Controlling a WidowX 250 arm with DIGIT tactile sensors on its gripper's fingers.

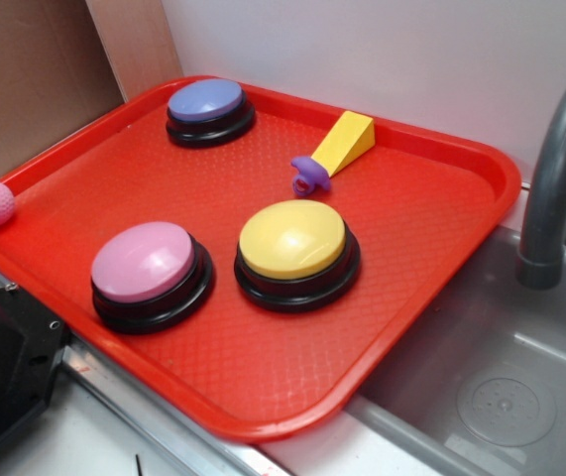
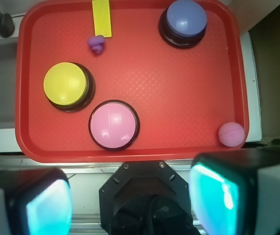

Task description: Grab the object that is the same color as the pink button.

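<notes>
Nothing's getting grabbed yet: the claw (image 2: 132, 205) is hanging high above the near edge of the red tray (image 2: 130, 68), w/ both fingers (image 2: 46, 208) showing at the bottom of the wrist view, spread wide apart & w/ nothing between them. The pink ball (image 2: 231, 134) is sitting at the tray's edge, right up on the rim at one corner by the look of the exterior view, well apart from the claw & touching none of the buttons. The pink button (image 2: 114, 125), whose color it's matching, is standing close to the tray's near edge, just beside the yellow button (image 2: 66, 84); the blue-purple button (image 2: 184, 20) is sitting at the far side. A small purple ring piece (image 2: 96, 43) is lying against the end of a yellow wedge block (image 2: 101, 17) near the far rim, neither matching in color. So as far as I'm judging, the whole job is still ahead: claw needs to be travelling sideways toward the ball's corner, lining up over it, dropping down & closing. Ball being small, round & perched at the rim, it's probably going to roll off easily if nudged, so the approach wants to be centered. A gray faucet (image 1: 560, 169) & sink are sitting beyond the tray, not in the way.
</notes>
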